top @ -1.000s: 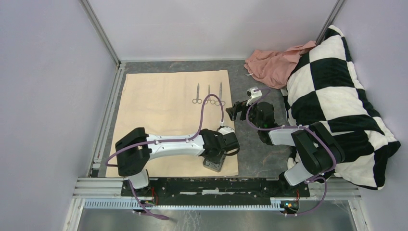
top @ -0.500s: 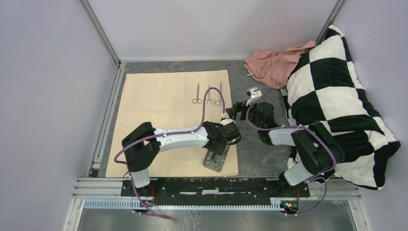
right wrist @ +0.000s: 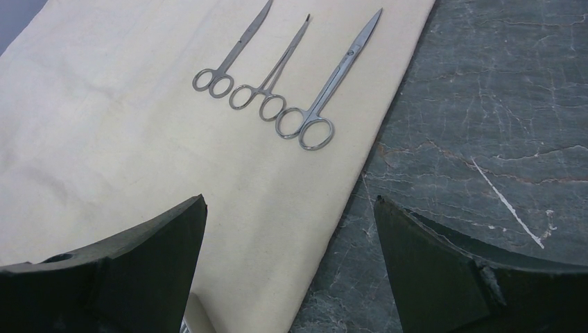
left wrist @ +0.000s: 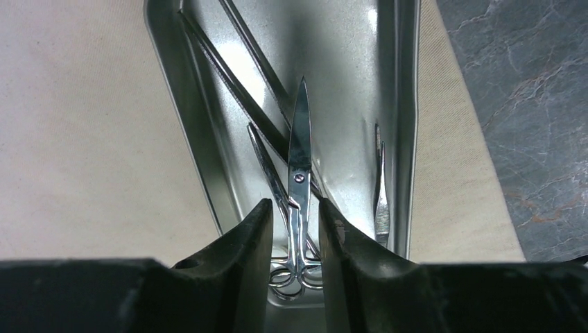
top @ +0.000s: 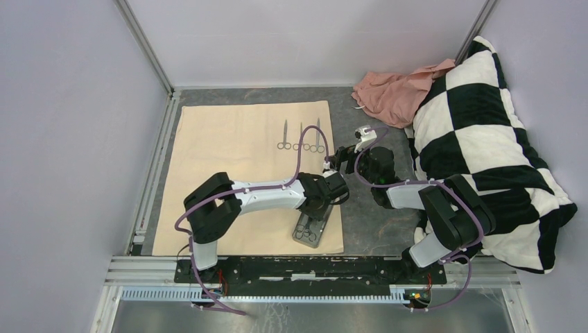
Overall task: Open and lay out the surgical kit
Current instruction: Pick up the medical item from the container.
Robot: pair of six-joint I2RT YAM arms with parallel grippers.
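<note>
Three instruments (right wrist: 281,62) lie on the cloth (right wrist: 139,139); one tray (left wrist: 347,83) holds several more.

Dark marbled bench (top: 360,222) here, with a beige cloth (top: 229,139) spread flat across it from centre out to 9 o'clock. Up at 1 o'clock lies a crumpled pink cloth (top: 392,90). Touching it, a black-and-white checked pillow (top: 478,118) fills 3 o'clock.

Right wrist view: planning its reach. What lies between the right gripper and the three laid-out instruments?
Only bare cloth: the right wrist view shows nothing else between the right gripper and the three instruments.
</note>
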